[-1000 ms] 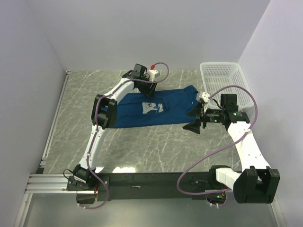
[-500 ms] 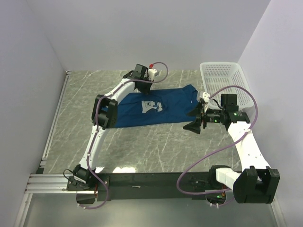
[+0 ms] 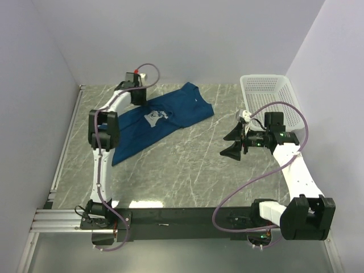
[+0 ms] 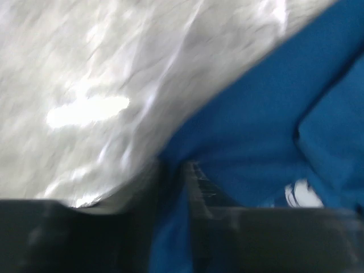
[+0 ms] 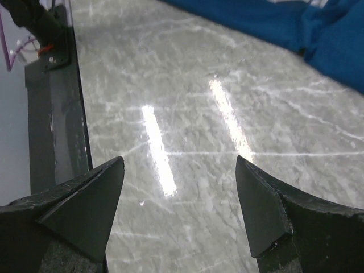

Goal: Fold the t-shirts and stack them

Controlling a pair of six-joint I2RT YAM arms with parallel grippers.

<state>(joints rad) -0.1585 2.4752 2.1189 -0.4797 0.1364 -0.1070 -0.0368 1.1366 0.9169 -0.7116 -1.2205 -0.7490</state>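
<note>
The dark blue t-shirt (image 3: pixel 165 116) lies crumpled and slanted across the far left of the table, its white print (image 3: pixel 153 118) facing up. My left gripper (image 3: pixel 137 95) is at the shirt's far-left edge. In the left wrist view the left gripper (image 4: pixel 173 170) is shut on a fold of the blue t-shirt (image 4: pixel 267 131). My right gripper (image 3: pixel 228 144) hovers open and empty over bare table, well right of the shirt. In the right wrist view the right gripper (image 5: pixel 179 165) has wide-apart jaws, and the t-shirt's edge (image 5: pixel 318 28) shows at the top right.
A white mesh basket (image 3: pixel 267 91) stands at the far right corner, behind my right arm. The marble table (image 3: pixel 187 170) is bounded by grey walls on the left, back and right. A black rail (image 3: pixel 170 219) runs along the near edge.
My left arm has swung to the far left, dragging the t-shirt with it; the shirt now lies slanted and away from my right gripper. The right arm has not moved.
</note>
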